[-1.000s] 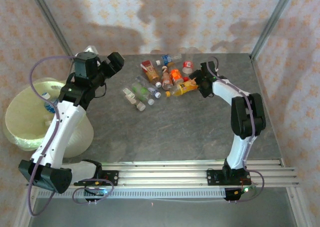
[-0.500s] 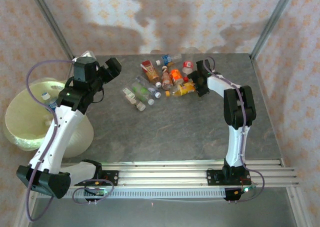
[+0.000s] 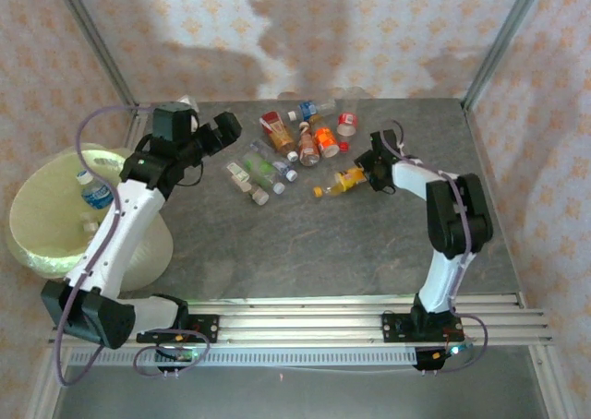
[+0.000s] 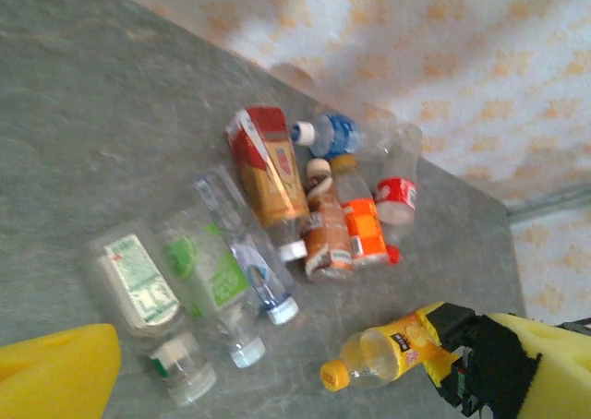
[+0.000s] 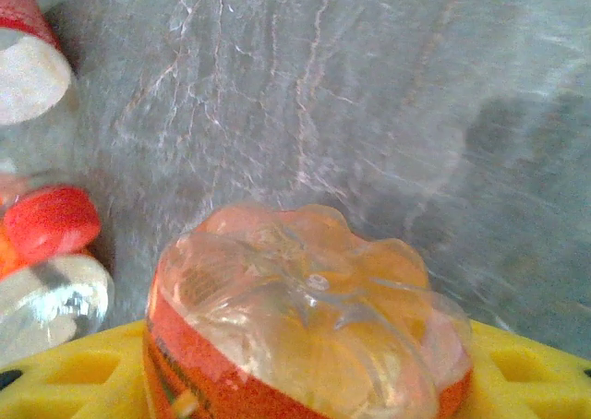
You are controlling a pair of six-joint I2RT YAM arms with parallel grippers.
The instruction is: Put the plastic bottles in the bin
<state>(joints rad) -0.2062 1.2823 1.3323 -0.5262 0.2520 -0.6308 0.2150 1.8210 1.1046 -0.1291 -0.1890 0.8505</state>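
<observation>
Several plastic bottles (image 3: 277, 151) lie in a loose cluster at the back middle of the table, also seen in the left wrist view as the bottles (image 4: 277, 216). My right gripper (image 3: 369, 173) is shut on an orange-yellow bottle (image 3: 340, 182) by its base end, just right of the cluster. In the right wrist view that bottle's base (image 5: 309, 317) sits between the yellow pads (image 5: 69, 377) of the right gripper (image 5: 305, 387). My left gripper (image 3: 220, 133) is open and holds nothing, just left of the cluster. The bin (image 3: 37, 225) stands off the table's left edge, with a blue-labelled bottle (image 3: 93, 194) inside.
The grey table (image 3: 305, 244) has free room across its near half. A metal frame post (image 3: 503, 41) rises at the back right corner. The patterned wall runs close behind the bottles.
My right gripper has closed on the orange-yellow bottle and drawn it a little out of the cluster toward the near side. My left gripper has swung right, nearer the bottles.
</observation>
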